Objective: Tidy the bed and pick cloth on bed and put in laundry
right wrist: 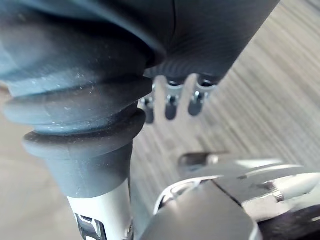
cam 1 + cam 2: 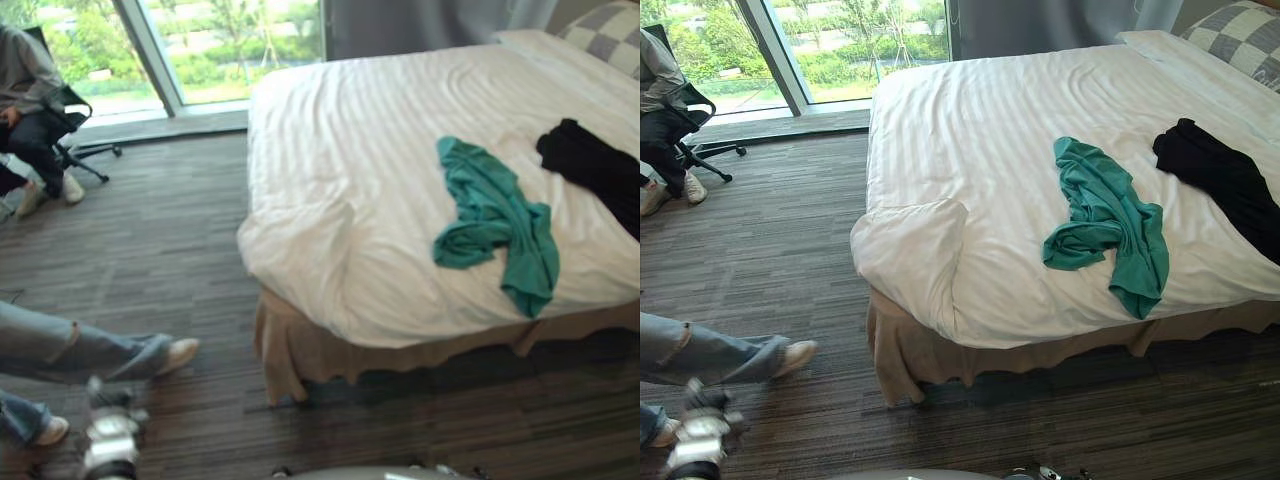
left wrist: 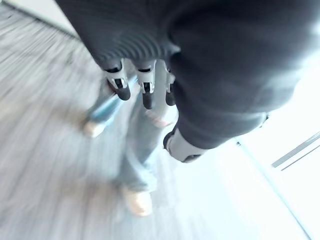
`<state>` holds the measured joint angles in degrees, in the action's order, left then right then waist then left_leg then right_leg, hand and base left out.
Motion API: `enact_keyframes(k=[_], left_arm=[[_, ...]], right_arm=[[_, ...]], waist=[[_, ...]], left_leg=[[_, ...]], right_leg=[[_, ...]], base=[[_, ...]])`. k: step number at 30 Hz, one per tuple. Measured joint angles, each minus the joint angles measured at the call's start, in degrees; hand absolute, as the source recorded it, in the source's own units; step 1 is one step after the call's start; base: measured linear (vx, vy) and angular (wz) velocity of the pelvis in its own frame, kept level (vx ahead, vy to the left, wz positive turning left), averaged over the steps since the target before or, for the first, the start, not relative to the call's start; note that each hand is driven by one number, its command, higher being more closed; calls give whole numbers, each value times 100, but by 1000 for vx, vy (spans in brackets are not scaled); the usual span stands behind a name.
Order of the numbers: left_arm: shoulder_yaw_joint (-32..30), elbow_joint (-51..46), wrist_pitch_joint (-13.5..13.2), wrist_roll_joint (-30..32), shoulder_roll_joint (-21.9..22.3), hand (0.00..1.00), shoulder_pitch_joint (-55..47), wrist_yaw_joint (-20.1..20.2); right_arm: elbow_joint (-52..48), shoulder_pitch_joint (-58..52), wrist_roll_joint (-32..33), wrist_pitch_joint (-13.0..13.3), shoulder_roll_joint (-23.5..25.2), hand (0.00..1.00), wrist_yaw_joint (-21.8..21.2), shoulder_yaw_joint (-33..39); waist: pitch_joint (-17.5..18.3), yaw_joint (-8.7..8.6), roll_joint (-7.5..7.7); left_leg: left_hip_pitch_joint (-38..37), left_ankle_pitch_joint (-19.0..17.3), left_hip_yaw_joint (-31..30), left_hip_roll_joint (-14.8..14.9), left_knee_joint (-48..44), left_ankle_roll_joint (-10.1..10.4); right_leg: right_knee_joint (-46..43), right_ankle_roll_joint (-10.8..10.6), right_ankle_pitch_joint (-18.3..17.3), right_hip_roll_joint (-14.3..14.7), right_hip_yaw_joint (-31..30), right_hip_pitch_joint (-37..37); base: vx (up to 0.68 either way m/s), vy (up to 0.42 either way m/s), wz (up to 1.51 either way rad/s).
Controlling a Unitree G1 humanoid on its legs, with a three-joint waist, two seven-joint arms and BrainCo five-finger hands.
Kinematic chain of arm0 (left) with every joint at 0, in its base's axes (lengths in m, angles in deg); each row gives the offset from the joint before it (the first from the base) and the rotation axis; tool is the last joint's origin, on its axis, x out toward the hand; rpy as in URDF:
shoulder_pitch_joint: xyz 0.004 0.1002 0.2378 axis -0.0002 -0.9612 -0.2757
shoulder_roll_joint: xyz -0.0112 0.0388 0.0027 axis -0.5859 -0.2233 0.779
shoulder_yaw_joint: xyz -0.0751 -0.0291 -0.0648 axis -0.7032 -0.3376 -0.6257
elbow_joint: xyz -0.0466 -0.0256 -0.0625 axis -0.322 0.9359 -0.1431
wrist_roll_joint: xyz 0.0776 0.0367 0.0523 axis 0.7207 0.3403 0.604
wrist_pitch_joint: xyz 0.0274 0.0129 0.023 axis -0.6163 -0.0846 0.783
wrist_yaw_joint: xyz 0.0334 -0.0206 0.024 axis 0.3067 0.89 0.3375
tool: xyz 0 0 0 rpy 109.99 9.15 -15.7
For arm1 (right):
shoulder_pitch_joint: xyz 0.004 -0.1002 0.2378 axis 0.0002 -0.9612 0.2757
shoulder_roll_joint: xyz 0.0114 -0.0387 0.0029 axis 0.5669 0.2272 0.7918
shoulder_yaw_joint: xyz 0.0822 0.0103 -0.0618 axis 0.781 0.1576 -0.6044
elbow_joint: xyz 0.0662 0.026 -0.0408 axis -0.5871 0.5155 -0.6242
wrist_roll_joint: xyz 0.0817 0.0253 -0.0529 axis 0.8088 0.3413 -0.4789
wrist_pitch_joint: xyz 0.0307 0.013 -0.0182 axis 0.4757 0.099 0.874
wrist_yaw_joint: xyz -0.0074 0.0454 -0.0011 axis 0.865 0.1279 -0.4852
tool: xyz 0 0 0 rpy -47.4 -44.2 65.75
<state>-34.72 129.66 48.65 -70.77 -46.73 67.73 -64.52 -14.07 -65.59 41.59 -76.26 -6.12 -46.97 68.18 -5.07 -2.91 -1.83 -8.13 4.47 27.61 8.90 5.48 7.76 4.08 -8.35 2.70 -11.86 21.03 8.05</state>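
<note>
Now the teal cloth (image 2: 1105,225) is lying on the bed (image 2: 970,150) near its front edge, ahead and rightward, its length running away from the robot. The left hand (image 3: 148,90) and right hand (image 1: 171,102) are open and empty; the right is looking nearer.

Your white striped cloth bed sheet (image 2: 970,120) looks smooth and matt. The teal crumpled cloth garment (image 2: 1110,215) looks soft, and the black cloth garment (image 2: 1225,180) matt. Beneath your left hand (image 3: 145,85), with its ribbed matt cover, the grey streaked floor (image 3: 45,165) looks matt.
</note>
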Motion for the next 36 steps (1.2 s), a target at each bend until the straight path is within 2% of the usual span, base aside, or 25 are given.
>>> enact_keyframes(k=[2,4,7,8,10,11,14,17,20,25,36], left_arm=[[400,-361,2,113,-41,0,472,-303],[794,-823,9,238,-43,0,644,-410],[1514,-1562,-15,607,-39,0,925,-415],[1821,-1738,-99,807,-31,0,1130,-410],[2071,-1761,-132,910,9,0,1345,-403],[2461,-1748,-136,977,73,0,1660,-384],[3065,-1500,-258,1115,132,0,2296,-189],[3590,-687,-304,1128,229,0,3195,2],[3849,-181,-300,1236,262,0,3860,145],[4060,217,-258,1440,221,0,4683,237],[4183,987,-173,1565,-22,0,5521,415]], right_arm=[[-120,-153,65,36,1,0,-4,29],[-147,-190,173,52,-2,0,-12,34],[-153,-221,206,75,17,0,-21,85],[-172,-221,216,81,25,0,-34,120],[-188,-221,217,83,41,0,-36,188],[-229,-222,217,82,42,0,-36,206],[-273,-190,207,85,36,0,-51,258],[-267,-30,202,78,44,0,-69,352],[-272,125,170,80,75,0,-100,420],[-364,269,188,109,142,0,-72,414],[-588,372,410,295,245,0,5,128]], waist=[[8,-31,-56],[-1,-111,-94],[-21,-222,-128],[-28,-284,-154],[-46,-301,-184],[-76,-309,-229],[-115,-477,-292],[-216,-605,-328],[-438,-766,-322],[-868,-896,-332],[-1713,-911,-282]], left_leg=[[0,0,0,0,1,0],[6,0,13,0,1,0],[10,-1,64,2,3,0],[36,-1,89,4,3,0],[42,-1,149,9,2,1],[50,-4,239,9,1,5],[194,-3,289,14,0,4],[441,25,402,4,-4,-32],[647,52,527,2,-5,-67],[1162,131,577,1,-5,-140],[1831,162,574,2,-8,-172]], right_leg=[[0,1,1,1,-5,-4],[-2,1,2,2,-32,-27],[-1,3,7,5,-82,-70],[-4,11,13,7,-105,-116],[1,21,34,13,-156,-158],[3,29,62,15,-253,-240],[-67,28,68,15,-396,-469],[-230,48,94,-3,-560,-837],[-358,62,110,-11,-727,-1201],[-398,95,223,-3,-832,-1784],[-457,120,253,-4,-877,-2462]], base=[[0,0,0],[-26,-11,-5],[-15,-8,-8],[-8,-9,-14],[-7,-5,-21],[-10,-7,-21],[-18,-10,-17],[-15,-4,-19],[-45,-12,-23],[-44,-22,-7],[26,-7,1]])
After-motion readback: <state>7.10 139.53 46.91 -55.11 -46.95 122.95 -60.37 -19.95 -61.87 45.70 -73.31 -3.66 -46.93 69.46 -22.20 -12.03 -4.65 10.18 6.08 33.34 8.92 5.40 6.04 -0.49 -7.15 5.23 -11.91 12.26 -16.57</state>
